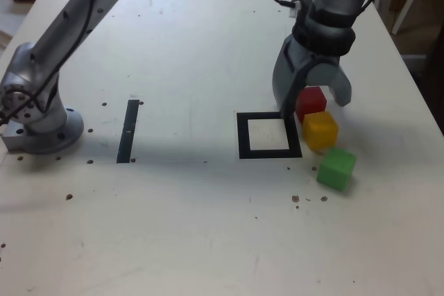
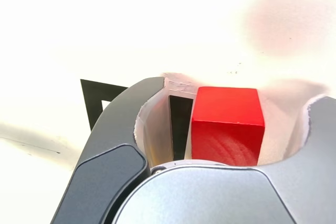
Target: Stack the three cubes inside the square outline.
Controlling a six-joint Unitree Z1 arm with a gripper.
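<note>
My gripper (image 1: 313,105) is low over the table with its jaws straddling the red cube (image 1: 312,100). In the wrist view the red cube (image 2: 227,124) sits between the fingers (image 2: 118,129) with a gap on each side, so the gripper (image 2: 236,95) is open. The yellow cube (image 1: 320,129) lies just in front of the red one, touching it or nearly so. The green cube (image 1: 336,168) rests nearer the front, apart from both. The square outline (image 1: 243,136) of black tape lies just to the exterior view's left of the cubes, its pale centre bare; one corner (image 2: 97,95) shows beside the finger.
A straight black tape strip (image 1: 128,129) lies on the pale table toward the exterior view's left. The arm's grey base (image 1: 35,119) is bolted at the far left edge. Small dark holes dot the tabletop.
</note>
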